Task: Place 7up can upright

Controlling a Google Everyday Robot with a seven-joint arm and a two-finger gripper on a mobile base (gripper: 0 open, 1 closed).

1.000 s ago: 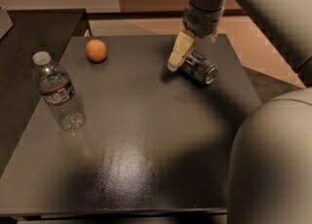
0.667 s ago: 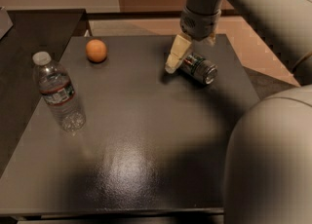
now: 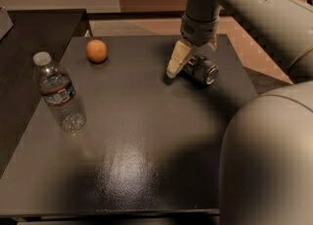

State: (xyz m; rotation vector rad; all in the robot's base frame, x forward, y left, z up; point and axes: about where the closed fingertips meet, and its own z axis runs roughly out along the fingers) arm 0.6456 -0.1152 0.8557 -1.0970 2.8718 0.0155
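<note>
The 7up can [image 3: 201, 69] lies on its side at the back right of the dark table [image 3: 146, 136], its shiny silver end facing front right. My gripper [image 3: 193, 56] comes down from above and stands over the can. One cream finger [image 3: 176, 59] hangs just above the table just left of the can, and the other finger [image 3: 213, 46] shows behind it. The jaws stand apart, astride the can. The can is not lifted.
A clear plastic water bottle [image 3: 58, 93] stands upright at the left of the table. An orange [image 3: 97, 51] lies at the back left. A darker table [image 3: 29, 38] adjoins on the left. My arm's large pale body [image 3: 269, 160] fills the front right.
My gripper has moved slightly left and down around the can. The can, bottle and orange have stayed in place.
</note>
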